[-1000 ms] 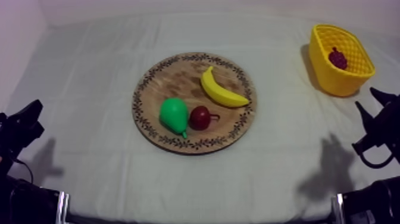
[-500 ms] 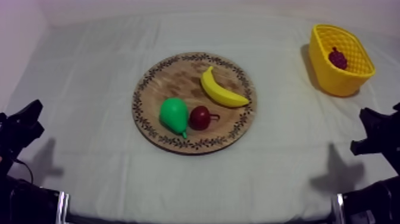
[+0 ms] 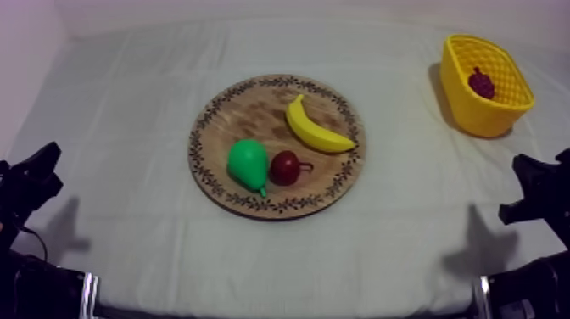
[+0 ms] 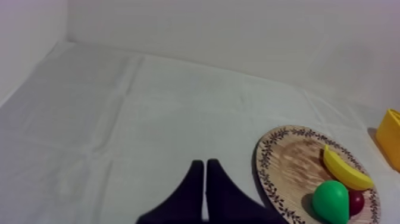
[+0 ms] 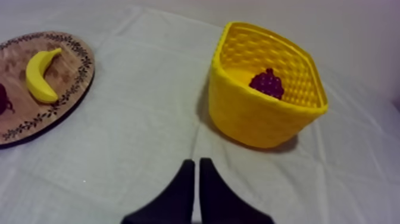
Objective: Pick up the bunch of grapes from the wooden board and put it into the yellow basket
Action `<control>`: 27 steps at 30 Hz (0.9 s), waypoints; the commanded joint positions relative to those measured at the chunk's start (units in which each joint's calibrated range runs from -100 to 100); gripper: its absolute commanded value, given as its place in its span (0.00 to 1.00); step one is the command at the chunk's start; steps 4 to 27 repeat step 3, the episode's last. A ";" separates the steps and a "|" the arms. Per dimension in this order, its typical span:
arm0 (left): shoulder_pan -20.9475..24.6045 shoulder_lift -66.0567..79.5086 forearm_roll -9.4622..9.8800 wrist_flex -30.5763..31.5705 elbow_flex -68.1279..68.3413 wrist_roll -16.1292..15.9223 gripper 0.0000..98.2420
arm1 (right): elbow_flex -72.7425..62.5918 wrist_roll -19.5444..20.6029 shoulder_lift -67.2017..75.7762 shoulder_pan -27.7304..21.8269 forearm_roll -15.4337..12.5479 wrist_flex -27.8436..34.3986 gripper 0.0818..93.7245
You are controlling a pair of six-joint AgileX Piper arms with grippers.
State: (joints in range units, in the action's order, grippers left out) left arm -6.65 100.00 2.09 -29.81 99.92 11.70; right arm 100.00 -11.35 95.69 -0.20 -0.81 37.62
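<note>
Right arm has come down slightly from its raised spot a second ago and still hangs above the cloth at 4 o'clock of the table in the top view, and has not moved for the last half second. Fruit, board, basket and left arm have not shifted.

Dark purple toy bunch of grapes (image 5: 267,83) lies inside the yellow plastic lattice basket (image 5: 256,122), below its rim. Basket stands upright on the grey-white cloth (image 3: 127,102) at 2 o'clock of the round wooden board with a patterned rim (image 3: 254,110), well apart from it. On the board: curved yellow toy banana (image 3: 315,127) at 1 o'clock, green toy pear (image 3: 247,164) at 7 o'clock, small red fruit (image 3: 285,167) just beside the pear, contact unclear. No grapes on the board.

Right gripper (image 5: 196,161): black fingers pressed together in a narrow wedge, empty. Left gripper (image 4: 205,162): same, pressed together, empty, at 8 o'clock of the table.

Task looks done. Likely risks: a fresh reach by the right arm could clip the near basket wall and slide or tip the basket, spilling the grapes. A repeat pick at the board would take the wrong fruit.

In the top view the grapes sit at about 11 o'clock of the right gripper, well apart, with the basket wall between them. They are farther still from the left jaws, across the board.
</note>
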 commanded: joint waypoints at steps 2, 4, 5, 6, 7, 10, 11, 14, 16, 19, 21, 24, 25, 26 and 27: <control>0.03 0.00 -0.02 -0.01 -0.03 0.00 0.00 | 0.00 -0.05 -0.02 0.04 -0.05 0.04 0.01; 0.03 0.00 -0.02 -0.01 -0.03 0.00 0.00 | 0.00 -0.07 -0.02 0.04 -0.05 0.04 0.01; 0.03 0.00 -0.02 -0.01 -0.03 0.00 0.00 | 0.00 -0.07 -0.02 0.04 -0.05 0.04 0.01; 0.03 0.00 -0.02 -0.01 -0.03 0.00 0.00 | 0.00 -0.07 -0.02 0.04 -0.05 0.04 0.01; 0.03 0.00 -0.02 -0.01 -0.03 0.00 0.00 | 0.00 -0.07 -0.02 0.04 -0.05 0.04 0.01; 0.03 0.00 -0.02 -0.01 -0.03 0.00 0.00 | 0.00 -0.07 -0.02 0.04 -0.05 0.04 0.01; 0.03 0.00 -0.02 -0.01 -0.03 0.00 0.00 | 0.00 -0.07 -0.02 0.04 -0.05 0.04 0.01; 0.03 0.00 -0.02 -0.01 -0.03 0.00 0.00 | 0.00 -0.07 -0.02 0.04 -0.05 0.04 0.01; 0.03 0.00 -0.02 -0.01 -0.03 0.00 0.00 | 0.00 -0.07 -0.02 0.04 -0.05 0.04 0.01; 0.03 0.00 -0.02 -0.01 -0.03 0.00 0.00 | 0.00 -0.07 -0.02 0.04 -0.05 0.04 0.01; 0.03 0.00 -0.02 -0.01 -0.03 0.00 0.00 | 0.00 -0.07 -0.02 0.04 -0.05 0.04 0.01; 0.03 0.00 -0.02 -0.01 -0.03 0.00 0.00 | 0.00 -0.07 -0.02 0.04 -0.05 0.04 0.01; 0.03 0.00 -0.02 -0.01 -0.03 0.00 0.00 | 0.00 -0.07 -0.02 0.04 -0.05 0.04 0.01; 0.03 0.00 -0.02 -0.01 -0.03 0.00 0.00 | 0.00 -0.07 -0.02 0.04 -0.05 0.04 0.01; 0.03 0.00 -0.02 -0.01 -0.03 0.00 0.00 | 0.00 -0.07 -0.02 0.04 -0.05 0.04 0.01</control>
